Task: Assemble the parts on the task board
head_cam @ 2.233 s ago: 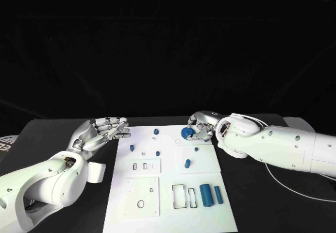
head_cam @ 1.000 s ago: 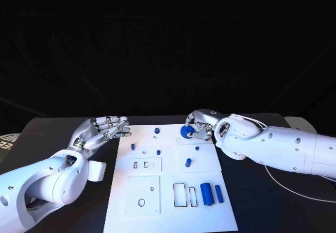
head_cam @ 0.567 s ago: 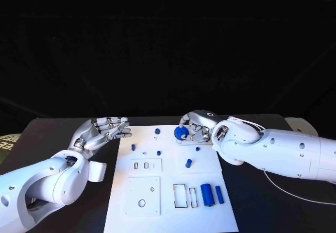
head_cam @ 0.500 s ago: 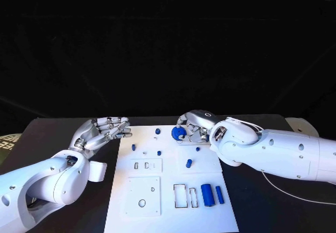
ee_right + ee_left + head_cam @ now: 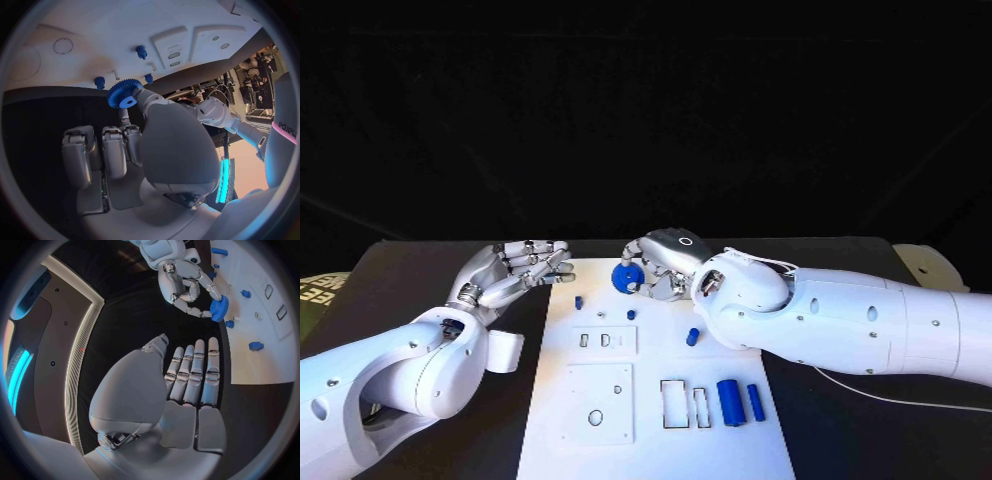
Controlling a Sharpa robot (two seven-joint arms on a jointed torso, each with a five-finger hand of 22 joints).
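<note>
Head view, table (image 5: 416, 262): black, with the white task board (image 5: 653, 440) lying in its middle between the two arms.
Task board: its near half has several cutouts that look unfilled, a round hole and narrow slots among them; its far half carries small blue pegs (image 5: 574, 301) standing or lying on it.
Right hand (image 5: 656, 265): reaches over the board's far end, fingers pinching a blue gear (image 5: 627, 279); the right wrist view shows the gear (image 5: 123, 93) held at the fingertips, above the board and near two pegs.
Left hand (image 5: 519, 267): beside the board's far left corner, holding nothing, fingers straight and side by side in the left wrist view (image 5: 190, 385).
Blue cylinders (image 5: 728, 401): two, one thick and one thin, lying on the board's near right, beside empty slots.
Done: little, by my reading; I cannot tell which pegs are already seated.
Left: gear to be seated, probably on a post at the far end; cylinders and remaining pieces not yet placed.
</note>
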